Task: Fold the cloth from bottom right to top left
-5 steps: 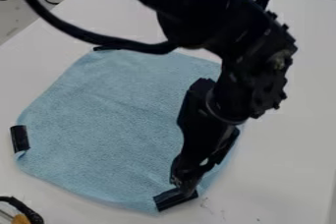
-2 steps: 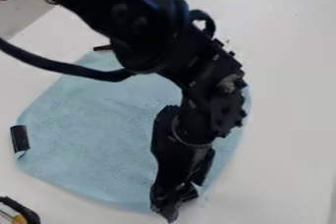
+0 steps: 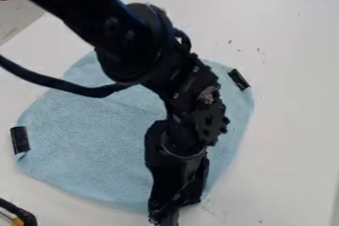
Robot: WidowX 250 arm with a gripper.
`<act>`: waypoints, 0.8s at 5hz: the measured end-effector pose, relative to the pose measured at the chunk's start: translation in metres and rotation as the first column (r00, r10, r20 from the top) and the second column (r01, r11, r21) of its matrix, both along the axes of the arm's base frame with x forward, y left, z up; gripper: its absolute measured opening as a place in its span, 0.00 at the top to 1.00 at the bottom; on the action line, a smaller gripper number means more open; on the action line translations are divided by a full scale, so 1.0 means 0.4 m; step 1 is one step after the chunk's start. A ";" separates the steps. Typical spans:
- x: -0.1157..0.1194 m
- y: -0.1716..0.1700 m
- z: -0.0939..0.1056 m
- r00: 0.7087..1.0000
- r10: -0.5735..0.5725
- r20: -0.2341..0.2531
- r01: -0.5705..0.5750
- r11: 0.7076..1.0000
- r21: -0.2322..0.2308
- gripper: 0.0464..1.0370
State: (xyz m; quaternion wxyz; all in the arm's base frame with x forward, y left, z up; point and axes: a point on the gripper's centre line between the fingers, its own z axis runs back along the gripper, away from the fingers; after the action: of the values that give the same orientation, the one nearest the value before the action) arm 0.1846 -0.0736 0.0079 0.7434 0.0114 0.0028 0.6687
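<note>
On white surface (image 3: pixel 291 126), blue cloth (image 3: pixel 86 131) spread, unfolded. Above it, black arm (image 3: pixel 136 41) suspended. At cloth's bottom edge, hand (image 3: pixel 165 216) positioned; whether clenched or released cannot be told. At left edge, black tab (image 3: pixel 20 140) attached. Cloth could be missed or dropped if pinched too shallowly.

Soft light all over white table (image 3: pixel 285 136), bright. Blue cloth (image 3: pixel 86 126) gets soft, even light too. My arm (image 3: pixel 126 41) very dark, parts melt together. Little pale shine on my wrist ring (image 3: pixel 185 155). Floor (image 3: pixel 20 19) at top left grayer, dimmer than table.
</note>
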 end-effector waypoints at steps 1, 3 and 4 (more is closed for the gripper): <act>0.003 0.000 -0.009 1.000 -0.006 0.003 0.006 1.000 -0.010 0.37; 0.025 0.003 -0.016 1.000 -0.014 0.015 0.014 1.000 -0.021 0.84; 0.031 0.006 -0.014 1.000 -0.018 0.017 0.018 1.000 -0.015 0.95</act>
State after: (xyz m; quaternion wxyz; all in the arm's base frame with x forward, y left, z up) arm 0.1969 -0.0713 0.0022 0.7495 0.0000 0.0016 0.6621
